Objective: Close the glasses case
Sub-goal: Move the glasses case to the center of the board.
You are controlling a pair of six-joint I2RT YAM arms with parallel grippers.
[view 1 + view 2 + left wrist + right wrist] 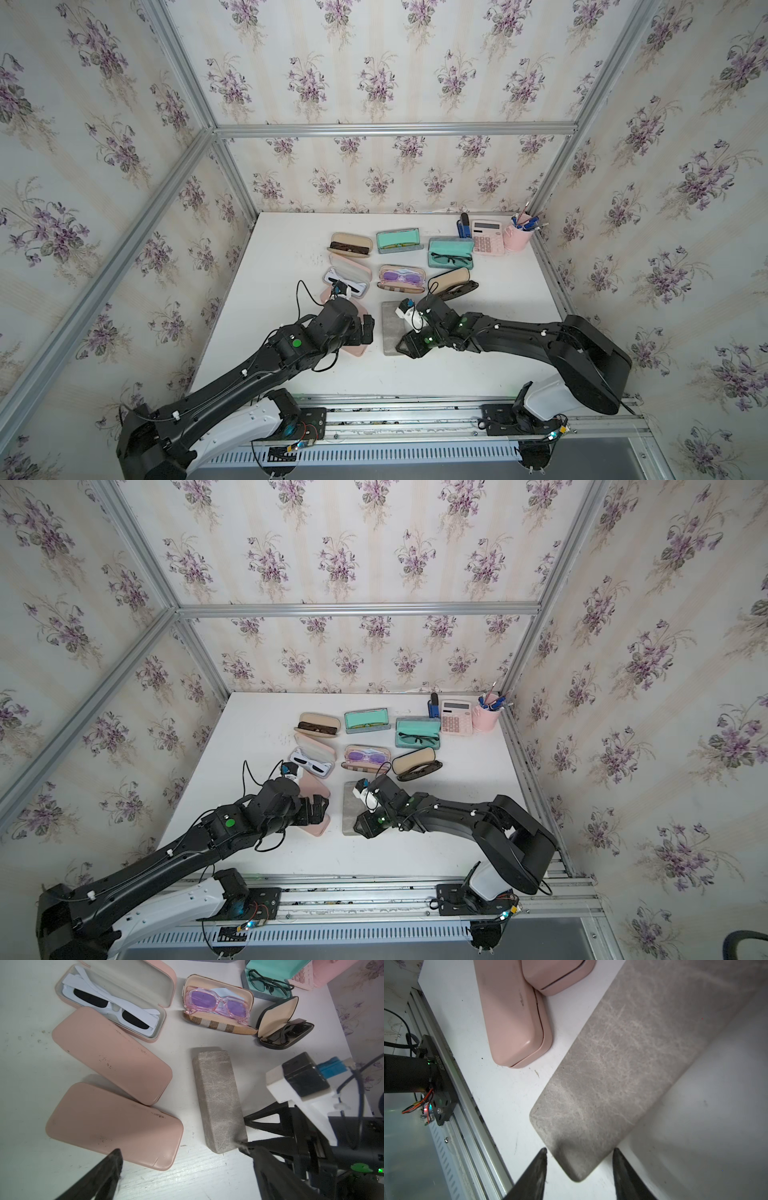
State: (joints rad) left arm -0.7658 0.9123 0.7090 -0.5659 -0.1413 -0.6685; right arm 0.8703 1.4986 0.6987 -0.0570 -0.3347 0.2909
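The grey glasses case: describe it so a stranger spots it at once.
On the white table, find the row nearest the arms, beside two closed pink cases. The grey glasses case lies there shut, its near end between the fingers of the right gripper. It alone is grey, boxy and scuffed; the rest are pink or stand open.

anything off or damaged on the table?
One closed pink case lies askew, its corner seemingly resting on a second pink case, which has a nick near one corner. The grey case is heavily scuffed. Nothing spilled.
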